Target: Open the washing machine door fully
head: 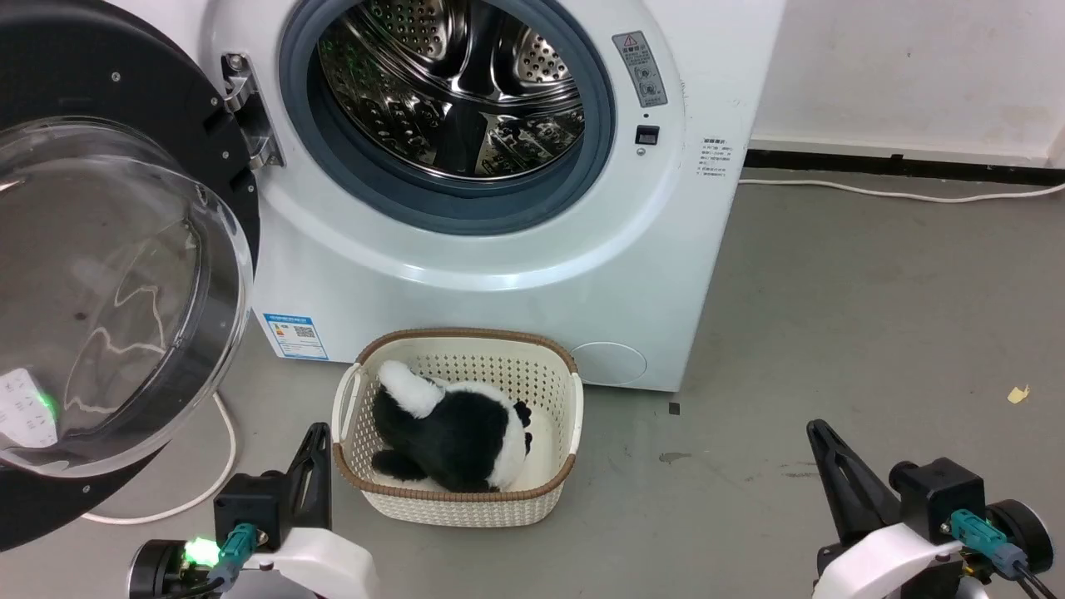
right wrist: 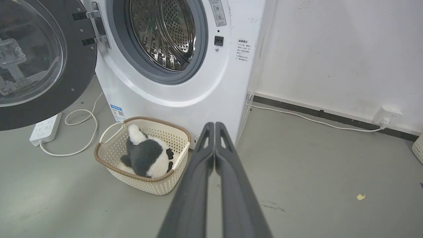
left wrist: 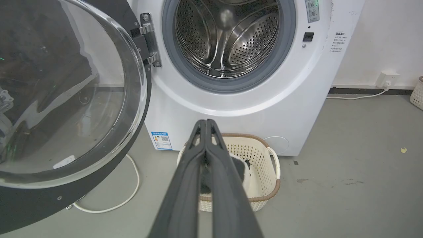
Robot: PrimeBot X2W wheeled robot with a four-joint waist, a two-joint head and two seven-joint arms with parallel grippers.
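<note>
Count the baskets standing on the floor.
2. One cream basket stands before the washing machine, a plush panda inside. A second basket, mostly cut off, stands near the wall socket. Others may be hidden.

The washing machine door (head: 108, 291) runs off the head view's left edge, its far rim cut away. Print on the blue label (head: 295, 335) is too small to read. In the left wrist view the fingers (left wrist: 185, 191) of the left gripper (left wrist: 206, 123) cover most of the plush toy (left wrist: 240, 165) in the basket (left wrist: 261, 152)
</note>
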